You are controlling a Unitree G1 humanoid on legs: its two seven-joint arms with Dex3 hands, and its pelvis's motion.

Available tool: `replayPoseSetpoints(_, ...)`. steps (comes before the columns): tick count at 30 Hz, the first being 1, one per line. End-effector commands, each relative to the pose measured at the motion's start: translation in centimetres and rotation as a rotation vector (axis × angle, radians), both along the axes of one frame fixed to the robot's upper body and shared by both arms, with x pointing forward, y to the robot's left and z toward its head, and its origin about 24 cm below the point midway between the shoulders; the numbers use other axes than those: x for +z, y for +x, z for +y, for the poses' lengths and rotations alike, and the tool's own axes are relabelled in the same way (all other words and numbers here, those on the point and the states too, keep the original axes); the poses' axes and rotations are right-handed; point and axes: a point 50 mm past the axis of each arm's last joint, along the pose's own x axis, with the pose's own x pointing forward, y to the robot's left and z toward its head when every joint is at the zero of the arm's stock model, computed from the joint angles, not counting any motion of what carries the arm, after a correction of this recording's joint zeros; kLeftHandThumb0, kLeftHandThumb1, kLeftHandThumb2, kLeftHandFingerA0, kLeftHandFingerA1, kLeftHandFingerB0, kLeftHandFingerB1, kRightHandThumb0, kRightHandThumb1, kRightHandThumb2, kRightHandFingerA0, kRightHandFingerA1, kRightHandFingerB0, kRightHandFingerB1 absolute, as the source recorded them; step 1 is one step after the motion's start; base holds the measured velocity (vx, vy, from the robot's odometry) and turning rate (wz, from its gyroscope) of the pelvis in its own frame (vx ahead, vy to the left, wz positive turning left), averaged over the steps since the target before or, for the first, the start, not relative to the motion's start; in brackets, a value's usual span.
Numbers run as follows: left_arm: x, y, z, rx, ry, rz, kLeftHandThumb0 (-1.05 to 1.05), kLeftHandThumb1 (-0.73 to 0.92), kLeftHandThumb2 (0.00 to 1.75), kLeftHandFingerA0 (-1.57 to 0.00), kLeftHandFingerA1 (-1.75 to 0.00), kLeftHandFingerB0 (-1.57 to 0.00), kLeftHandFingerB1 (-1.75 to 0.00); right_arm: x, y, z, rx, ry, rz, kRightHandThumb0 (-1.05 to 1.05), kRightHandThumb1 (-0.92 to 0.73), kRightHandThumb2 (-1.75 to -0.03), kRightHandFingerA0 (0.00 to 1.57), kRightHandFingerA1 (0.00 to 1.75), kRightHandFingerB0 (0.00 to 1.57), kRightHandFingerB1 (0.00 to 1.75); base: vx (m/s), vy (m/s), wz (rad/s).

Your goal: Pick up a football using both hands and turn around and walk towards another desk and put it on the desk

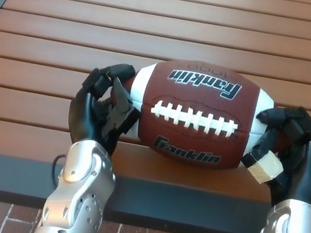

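1. I see the left robot hand (102, 107) pressed against the football's (197, 114) left tip, thumb and fingers curled onto the leather. The right robot hand (290, 151) cups the opposite tip, its fingers hooked over the top. Both are clamped on the ball, which sits between them low over the near edge of the tabletop (159, 21); I cannot tell whether it is touching the wood.
2. My worry is the squeeze. The ball tapers to smooth, rounded points, so uneven pressure from either side could pop it out forward or let it roll.
3. One right finger wears a pale tape wrap (264, 166); that pad may slip differently from bare black plastic.
4. Turning and walking will jolt the hold, and I judge the pinch at the tips leaves little margin.
5. The ball is pebbled brown leather with white stripes, raised white laces (194, 119) and black lettering. The tabletop is smooth reddish wooden slats with a dark frame.
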Motion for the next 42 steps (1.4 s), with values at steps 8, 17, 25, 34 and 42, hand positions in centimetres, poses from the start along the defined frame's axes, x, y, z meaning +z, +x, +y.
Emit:
replayPoseSetpoints(8,9.5,-3.4,-7.5,-0.183,-0.681,-0.266,-0.21,0.54,1.35,-0.94,-1.75,-0.77,-1.75,4.4,-1.2,4.0,0.023,0.344,-0.211,-0.1,-0.54,-1.46,1.03,1.75,0.94,1.6,0.0,0.0,0.0)
replayPoseSetpoints(17,11.0,-4.5,-7.2,-0.221,-0.581,-0.351,-0.18,0.6,1.29,-0.94,-1.75,-0.76,-1.75,8.1,-2.2,3.9,0.026,0.281,-0.348,-0.07,-0.5,-1.52,1.06,1.75,1.0,1.6,0.0,0.0,0.0)
replayPoseSetpoints(25,10.8,-4.6,-6.5,-0.198,-0.553,-0.345,-0.18,0.61,1.27,-0.95,-1.75,-0.75,-1.75,9.3,-2.7,3.6,0.054,0.253,-0.407,-0.04,-0.48,-1.53,1.04,1.75,1.0,1.6,0.0,0.0,0.0)
replayPoseSetpoints(34,10.6,-4.8,-6.4,-0.202,-0.554,-0.341,-0.17,0.6,1.28,-0.95,-1.75,-0.75,-1.74,10.3,-3.0,3.3,0.034,0.226,-0.436,-0.04,-0.42,-1.59,1.1,1.75,1.05,1.57,0.0,0.0,0.0)
replayPoseSetpoints(42,9.8,-4.7,-6.1,-0.186,-0.546,-0.327,-0.17,0.6,1.25,-0.92,-1.75,-0.72,-1.74,10.0,-2.9,3.4,0.04,0.232,-0.414,-0.04,-0.38,-1.58,1.09,1.73,1.04,1.55,0.0,0.0,0.0)
